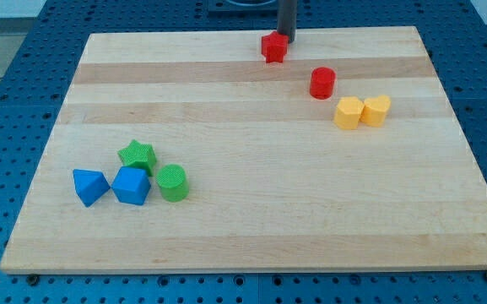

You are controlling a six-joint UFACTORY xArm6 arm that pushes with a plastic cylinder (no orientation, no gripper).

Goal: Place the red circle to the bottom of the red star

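Note:
The red star lies near the board's top edge, a little right of centre. The red circle stands below and to the right of it, apart from it. My tip is at the view's top, right behind the red star on its upper right side, touching or nearly touching it. The rod rises out of the top of the view.
A yellow hexagon and a yellow heart sit side by side just below-right of the red circle. At lower left a green star, a green circle, a blue cube and a blue triangle cluster together. The wooden board lies on a blue perforated table.

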